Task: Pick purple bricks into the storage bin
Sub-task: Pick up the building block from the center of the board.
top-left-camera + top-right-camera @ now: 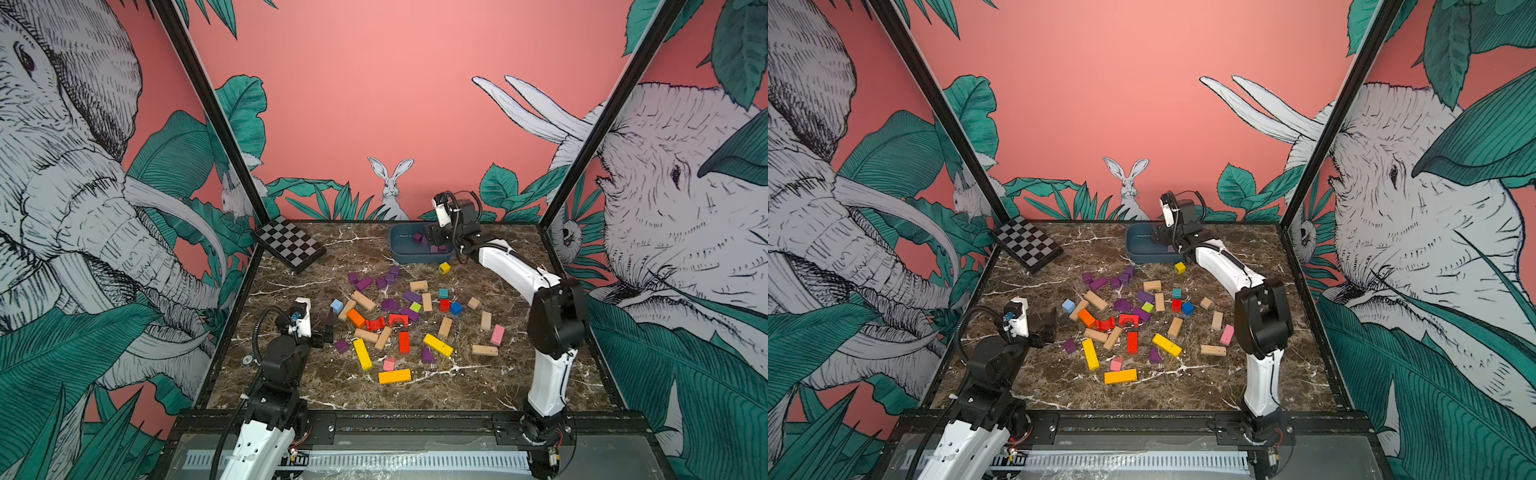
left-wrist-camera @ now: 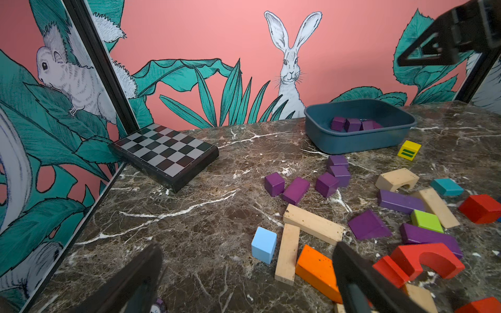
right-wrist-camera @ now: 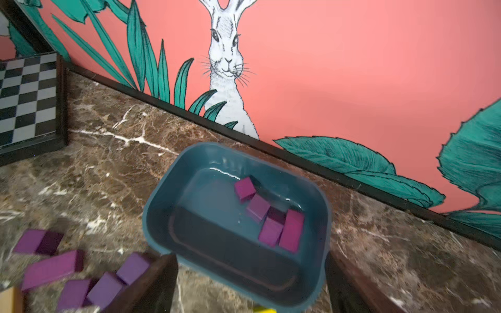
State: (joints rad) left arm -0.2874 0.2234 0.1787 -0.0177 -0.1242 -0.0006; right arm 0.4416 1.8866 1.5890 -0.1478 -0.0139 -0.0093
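We are seeing small purple bricks [image 3: 257, 208], cubes and short bars, lying clustered in the dark blue storage bin [image 3: 158, 216] directly below our right hand [image 3: 249, 260], which is hanging spread wide and empty. Loose purple bricks [image 2: 340, 173] are lying on the counter [image 2: 189, 216] ahead of our left hand [image 1: 326, 330], also gaping wide and empty. A yellow cube [image 2: 409, 150] beside the bin is showing two green bars.

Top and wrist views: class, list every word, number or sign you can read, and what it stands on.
"=" (two green bars): on the yellow cube beside the storage bin.
On the small round disc: any marking too small to read.
No other text.
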